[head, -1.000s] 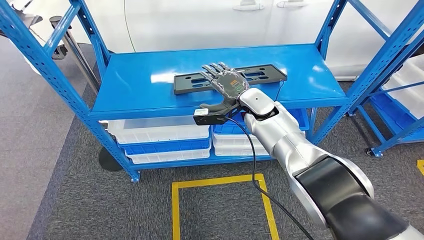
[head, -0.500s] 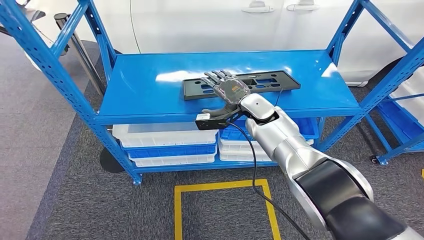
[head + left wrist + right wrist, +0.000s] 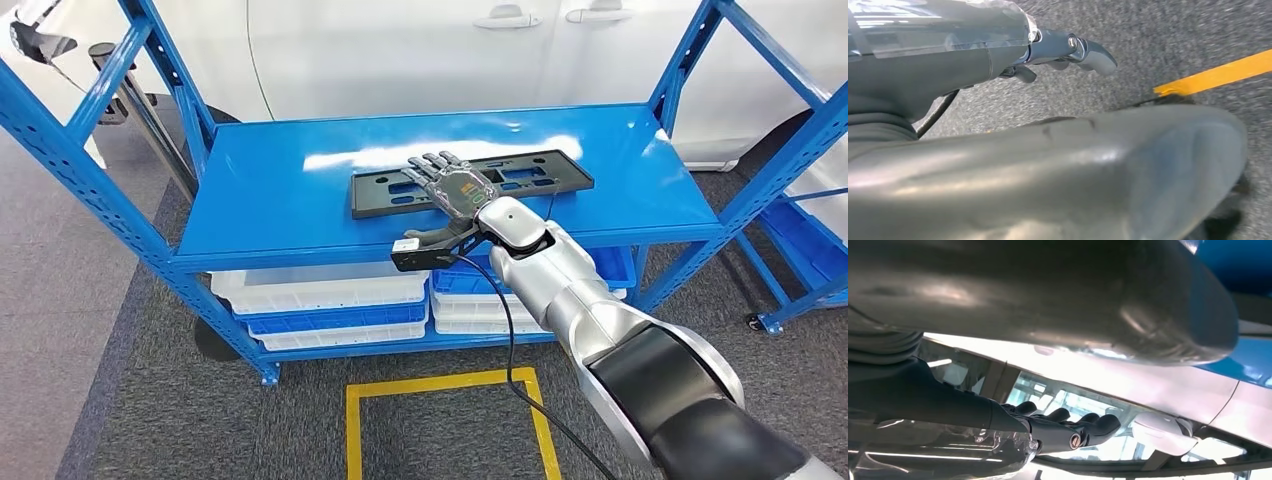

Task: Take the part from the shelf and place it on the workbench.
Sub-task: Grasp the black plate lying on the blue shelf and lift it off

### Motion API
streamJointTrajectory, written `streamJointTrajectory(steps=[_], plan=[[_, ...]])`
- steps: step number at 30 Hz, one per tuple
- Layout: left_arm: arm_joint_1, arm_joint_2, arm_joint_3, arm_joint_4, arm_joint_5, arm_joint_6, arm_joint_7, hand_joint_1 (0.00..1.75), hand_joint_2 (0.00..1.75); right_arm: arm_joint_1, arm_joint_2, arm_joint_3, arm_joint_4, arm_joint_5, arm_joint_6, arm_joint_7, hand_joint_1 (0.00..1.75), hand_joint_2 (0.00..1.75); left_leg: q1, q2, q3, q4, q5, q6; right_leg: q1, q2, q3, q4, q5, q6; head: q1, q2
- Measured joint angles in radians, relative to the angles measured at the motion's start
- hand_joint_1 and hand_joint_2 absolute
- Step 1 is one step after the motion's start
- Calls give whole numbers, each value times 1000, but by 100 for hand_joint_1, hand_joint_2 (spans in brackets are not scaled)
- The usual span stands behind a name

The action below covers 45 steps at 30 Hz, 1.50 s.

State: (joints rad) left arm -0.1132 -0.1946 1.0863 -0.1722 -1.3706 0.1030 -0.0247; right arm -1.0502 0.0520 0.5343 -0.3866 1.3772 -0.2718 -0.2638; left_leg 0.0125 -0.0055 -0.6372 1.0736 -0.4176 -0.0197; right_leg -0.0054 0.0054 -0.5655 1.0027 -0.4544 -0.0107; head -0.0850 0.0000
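Head view: I've got the right hand (image 3: 455, 190) stretched out flat over the blue shelf (image 3: 260, 190), palm down, fingers straight and spread, nothing gripped. It sits over the middle of the part (image 3: 530, 172), a long flat black plastic panel with slotted cutouts, lying flat on the top shelf level with its long side across the shelf. Fingertips (image 3: 425, 162) reach about the panel's far edge; I can't tell whether the palm actually touches it or hangs just above. The thumb (image 3: 428, 236) points off to the side at the shelf's front edge, near the small black wrist camera (image 3: 418, 256) and its cable (image 3: 510, 330).

Below the top level, white and blue plastic bins (image 3: 320, 296) are stacked on the lower shelf level. A yellow taped square (image 3: 440, 400) marks the grey carpet in front of the rack. A white car door (image 3: 430, 50) stands behind the shelf.

Right wrist view: dark fingers (image 3: 1083, 427) extended side by side, nothing between them.

Left wrist view: left hand (image 3: 1038, 50) hangs over grey carpet beside a yellow tape line (image 3: 1218, 75); its fingers (image 3: 1093, 52) are curled slightly with nothing visible in them. I can't tell from here whether it's apart or closed.
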Motion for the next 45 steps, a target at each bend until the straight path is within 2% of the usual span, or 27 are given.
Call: streamJointTrajectory(steps=[2, 4, 6, 7, 9, 10, 11, 12, 14, 16, 18, 21, 23, 24, 25, 26, 27, 28, 30, 32, 36, 38, 40, 41, 42, 43, 45], plan=[[0, 0, 1, 0, 1, -1, -1, 0, 0, 3, 1, 2, 2, 3, 3, 1, 0, 0, -3, -1, 24, -49, 2, 12, 2, 1, 1, 2, -7, 9, 0, 0], [0, 0, 1, 0, 1, -1, -2, 0, 0, 8, 1, 4, 5, 5, 4, 1, 0, 0, -3, -1, 28, -59, -4, 25, 2, 0, 0, 2, -12, 19, 0, 0], [1, -1, 2, 0, 1, -2, -2, 0, 0, 12, 1, 6, 6, 5, 5, 4, 0, 0, -1, -1, 37, -68, -6, 37, 0, -1, -13, 37, -34, 29, 0, 0], [1, -1, 2, 0, 1, -3, -3, 0, 0, 13, 0, 7, 7, 6, 5, 6, 0, 0, 0, -1, 42, -71, -8, 42, -2, -1, -36, 84, -56, 34, 0, 0], [2, -1, 2, 0, -1, -5, -3, 0, 0, 21, -4, 9, 11, 6, 5, 12, 0, 0, 0, 0, 48, -71, -15, 48, -3, -1, -117, 224, -104, 39, 0, 0], [2, -1, 2, 0, -2, -6, -3, 0, 0, 28, -7, 10, 13, 6, 5, 13, 0, 0, 0, -1, 52, -71, -18, 50, -4, -1, -155, 279, -114, 41, 0, 0], [3, -1, 2, 0, -2, -7, -2, 0, 0, 36, -10, 11, 15, 6, 5, 14, 0, 0, -1, -2, 57, -70, -23, 50, -5, -1, -179, 302, -104, 42, 0, 0], [4, -1, 2, 0, -3, -8, -2, 0, 0, 41, -13, 12, 17, 5, 5, 14, 0, 0, -1, -4, 64, -70, -28, 50, -6, -1, -181, 284, -73, 40, 0, 0], [5, -1, 2, 0, -4, -9, -1, 0, 0, 44, -18, 13, 20, 5, 4, 14, 0, 0, -1, -6, 83, -69, -42, 46, -7, -1, -136, 151, 21, 33, 0, 0], [4, -1, 2, 0, -5, -9, -1, 0, 0, 41, -22, 13, 21, 4, 5, 12, 0, 0, -5, -6, 94, -68, -55, 38, -2, -1, -89, 39, 68, 25, 0, 0], [4, -1, 2, 0, -5, -10, -1, 0, 0, 40, -24, 14, 23, 4, 5, 10, 0, 0, -7, -6, 94, -70, -60, 28, 4, 0, -78, 13, 63, 18, 0, 0], [4, -1, 2, 0, -6, -10, -1, 0, 0, 44, -30, 14, 25, 4, 5, 8, 0, 0, -8, -1, 80, -37, -78, 14, -3, 1, -70, 2, 57, 4, 0, 0], [3, 0, 2, 0, -7, -10, -1, 0, 0, 44, -31, 15, 26, 2, 4, 5, 0, 0, -8, 3, 31, 61, -122, 8, -7, 0, -59, -3, 53, -4, 0, 0], [3, 0, 2, -1, -7, -10, -1, 0, 0, 45, -31, 16, 27, 1, 5, 4, 0, 0, -8, 3, -7, 129, -148, 5, -7, 0, -55, -3, 49, -7, 0, 0], [3, 1, 2, -1, -7, -10, -1, 0, 0, 47, -31, 16, 28, 0, 5, 3, 0, 0, -7, 3, -44, 188, -165, 4, -6, 0, -52, -3, 46, -8, 0, 0], [3, 1, 2, -1, -7, -10, -1, 0, 0, 49, -31, 17, 29, 0, 5, 2, 0, 0, -7, 3, -70, 219, -163, 3, -5, 0, -48, -2, 43, -9, 0, 0], [3, 1, 2, -1, -7, -10, -1, 0, 0, 51, -31, 17, 30, -1, 5, 1, 0, 44, -7, 3, -82, 219, -143, 4, -4, 1, -44, -1, 39, -9, 0, 0], [3, 1, 2, -1, -7, -10, -1, 0, 0, 51, -31, 17, 30, -1, 6, 1, 0, 87, -7, 3, -69, 173, -103, 6, -3, 1, -39, 0, 35, -8, 0, 0], [2, 2, 2, -1, -7, -10, -1, 0, 0, 49, -31, 17, 30, -3, 6, 1, 0, 175, -9, 3, -12, 33, -24, 15, -1, 3, -29, 3, 26, -3, 0, 0], [2, 2, 2, 0, -7, -9, -1, 0, 0, 46, -31, 17, 31, -4, 6, 5, 0, 175, -12, 2, 24, -49, 2, 23, 3, 4, -27, 5, 21, 4, 0, 0], [3, 0, 2, -1, -7, -9, -12, 0, 0, 44, -32, 19, 31, 0, 7, 30, 0, 175, -9, 0, 33, -68, 2, 43, 1, 4, -33, 20, 6, 25, 0, 0], [3, -2, 2, 0, -7, -9, -19, 0, 0, 44, -34, 21, 31, 5, 7, 41, 0, 175, -6, 0, 36, -74, 4, 51, -1, 2, -74, 107, -44, 33, 0, 0], [4, -2, 2, 0, -7, -10, -21, 0, 0, 48, -35, 26, 34, 17, 13, 57, 0, 175, -6, 1, 37, -74, 3, 54, -2, 1, -145, 246, -101, 38, 0, 0], [4, -3, 2, -1, -7, -11, -21, 0, 0, 52, -36, 31, 36, 26, 19, 68, 0, 175, -6, 1, 37, -73, 2, 55, -3, 0, -171, 291, -110, 40, 0, 0], [4, -3, 2, -1, -7, -12, -23, 0, 0, 54, -37, 36, 39, 37, 27, 81, 0, 175, -6, 0, 38, -72, 1, 55, -4, 0, -179, 297, -98, 40, 0, 0], [4, -3, 2, -1, -7, -13, -25, 0, 0, 54, -38, 41, 41, 47, 37, 96, 0, 175, -6, -1, 39, -71, -1, 55, -5, 0, -165, 262, -68, 39, 0, 0], [3, -3, 2, -1, -7, -15, -31, 0, 0, 47, -39, 49, 46, 64, 58, 133, 0, 175, -8, -3, 41, -66, -6, 50, -4, 0, -99, 117, 5, 32, 0, 0]])
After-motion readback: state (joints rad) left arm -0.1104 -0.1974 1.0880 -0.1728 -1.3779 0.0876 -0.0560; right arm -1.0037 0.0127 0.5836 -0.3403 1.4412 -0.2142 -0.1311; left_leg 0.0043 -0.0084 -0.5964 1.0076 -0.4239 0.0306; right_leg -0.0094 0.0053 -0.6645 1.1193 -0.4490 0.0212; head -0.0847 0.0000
